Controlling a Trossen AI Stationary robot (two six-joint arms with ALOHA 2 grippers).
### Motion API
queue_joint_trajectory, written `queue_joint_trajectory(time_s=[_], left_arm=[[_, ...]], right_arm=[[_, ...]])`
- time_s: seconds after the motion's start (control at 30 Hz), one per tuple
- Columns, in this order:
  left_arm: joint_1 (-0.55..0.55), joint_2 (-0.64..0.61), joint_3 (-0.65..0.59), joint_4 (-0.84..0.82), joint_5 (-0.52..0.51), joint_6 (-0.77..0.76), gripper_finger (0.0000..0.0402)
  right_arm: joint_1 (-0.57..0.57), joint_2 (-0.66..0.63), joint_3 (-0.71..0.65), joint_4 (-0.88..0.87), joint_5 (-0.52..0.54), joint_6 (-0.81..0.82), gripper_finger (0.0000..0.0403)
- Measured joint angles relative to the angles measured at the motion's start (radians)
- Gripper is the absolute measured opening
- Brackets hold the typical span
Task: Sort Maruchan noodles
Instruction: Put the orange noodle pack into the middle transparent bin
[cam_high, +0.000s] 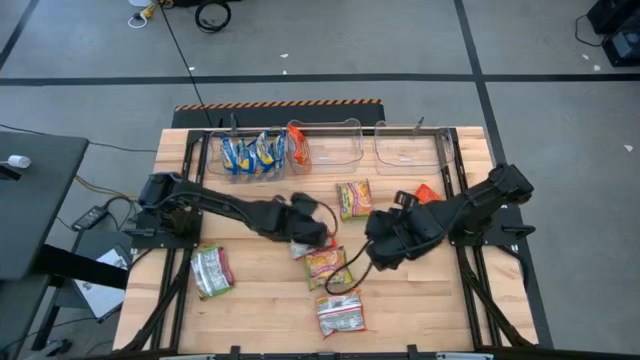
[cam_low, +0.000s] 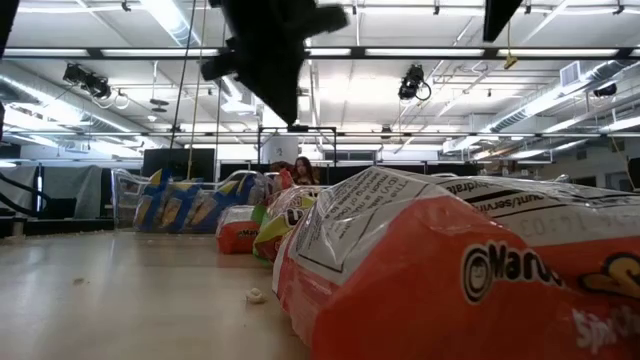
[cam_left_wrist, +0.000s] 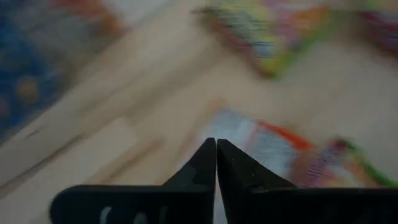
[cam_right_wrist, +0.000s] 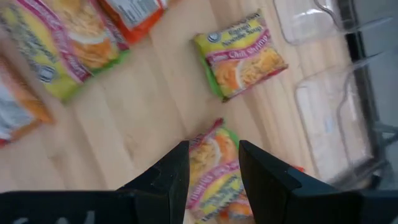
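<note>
My left gripper (cam_left_wrist: 216, 163) is clenched, fingertips pressed together with nothing showing between them; it is well above the table's middle, over an orange packet (cam_high: 300, 248) whose edge pokes out beneath it. My right gripper (cam_right_wrist: 213, 163) has its fingers parted well above a yellow-green packet (cam_right_wrist: 214, 177), which shows between them but lies flat on the wood, not held. In the high view that gripper (cam_high: 383, 247) is near the table's centre, just right of the left one.

Moving outward, a second yellow-green packet (cam_high: 326, 267) lies just below the two grippers, and a third (cam_high: 354, 198) lies just above them, toward the bins. An orange corner (cam_high: 427, 193) peeks out beside my right arm. Nearer the front edge, a packet showing its pale back (cam_high: 341, 314) lies alone, and another with green and red edges (cam_high: 212, 270) lies at the left.

At the far edge stand three clear bins. The left bin (cam_high: 213, 153) holds blue packets (cam_high: 249, 154); the middle bin (cam_high: 345, 141) holds one orange packet (cam_high: 298, 147) at its left end; the right bin (cam_high: 412, 146) shows no packets.
</note>
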Motion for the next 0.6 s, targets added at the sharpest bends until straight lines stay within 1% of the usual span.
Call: queue_joint_trajectory(time_s=[0.07,0.13,0.23,0.33,0.43,0.5,0.6], left_arm=[[-0.025,0.024,0.001,0.034,0.03,0.09,0.0038],[-0.049,0.058,0.001,0.027,0.064,0.167,0.0056],[-0.082,0.101,-0.001,-0.022,0.087,0.236,0.0089],[-0.104,0.139,-0.001,-0.024,0.093,0.293,0.0131],[-0.123,0.178,-0.001,0.066,0.103,0.384,0.0173],[-0.133,0.208,0.0,0.145,0.117,0.415,0.0196],[-0.135,0.264,0.0,0.264,0.145,0.431,0.0213]], right_arm=[[0.025,-0.011,-0.001,0.011,-0.001,0.03,0.0143],[0.05,-0.021,-0.001,0.015,-0.002,0.069,0.0143],[0.084,-0.027,-0.002,0.002,-0.007,0.128,0.0143],[0.11,-0.03,-0.002,-0.001,-0.018,0.16,0.0143],[0.13,-0.03,-0.002,0.0,-0.03,0.185,0.0143],[0.136,-0.03,-0.002,0.0,-0.031,0.205,0.0143],[0.143,-0.031,-0.002,-0.001,-0.032,0.231,0.0143]])
